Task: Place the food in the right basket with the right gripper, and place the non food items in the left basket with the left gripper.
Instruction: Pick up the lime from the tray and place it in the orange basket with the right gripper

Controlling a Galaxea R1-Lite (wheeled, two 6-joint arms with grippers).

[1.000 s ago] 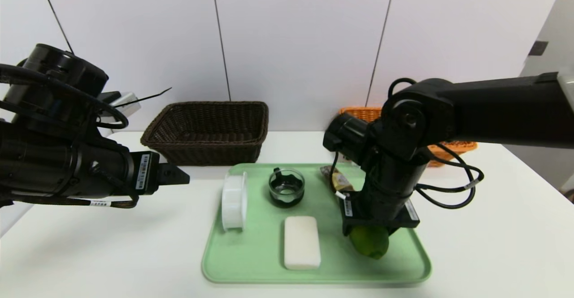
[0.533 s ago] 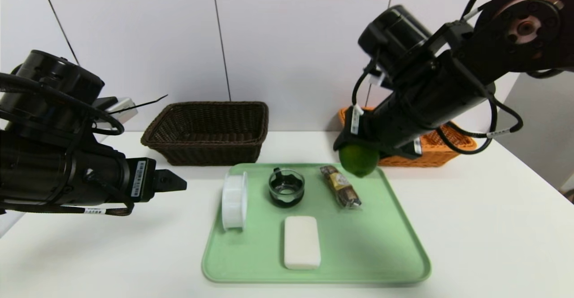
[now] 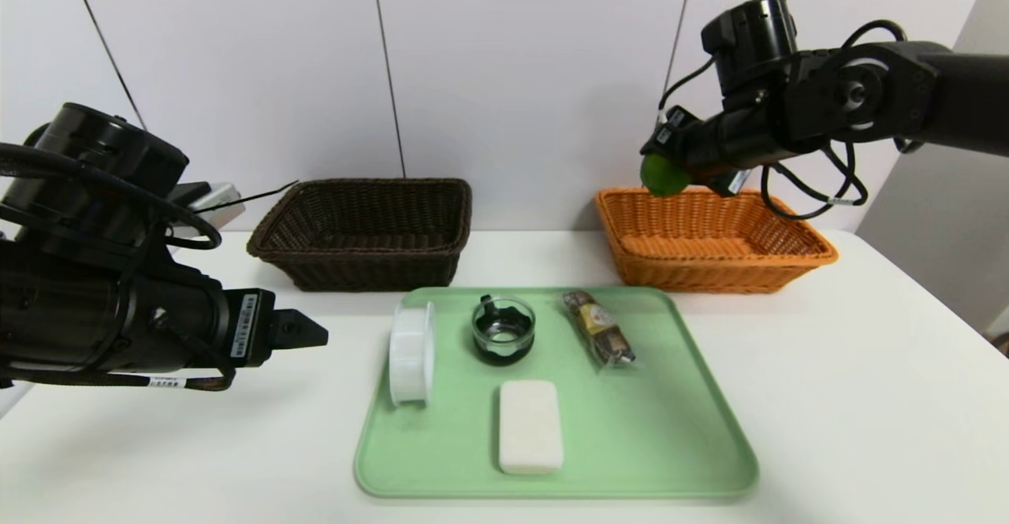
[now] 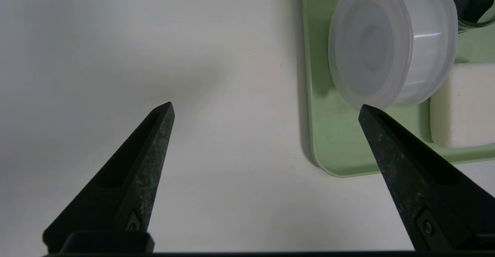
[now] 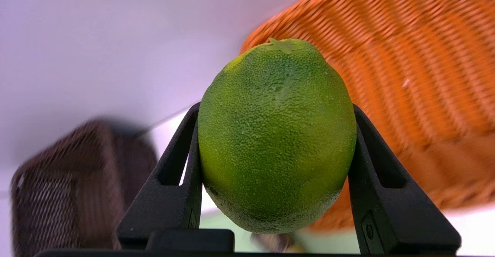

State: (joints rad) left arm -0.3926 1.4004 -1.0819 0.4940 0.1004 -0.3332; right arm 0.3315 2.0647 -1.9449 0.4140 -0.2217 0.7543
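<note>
Green and glossy, the lime (image 3: pixel 664 175) sits clamped between the two black fingers of my right gripper (image 3: pixel 660 171), held in the air above the far-left corner of the orange wicker basket (image 3: pixel 713 260), which stands on the white table past the far right corner of the pale green tray (image 3: pixel 631 461). I judge that if I let go here the round fruit may strike the rim, bounce out and roll off across the table, since it hangs over the basket's edge, not its middle. My left gripper (image 4: pixel 267 108) waits with jaws spread wide and empty just off the tray's near-left corner, beside the white plastic roll (image 4: pixel 390 42).
</note>
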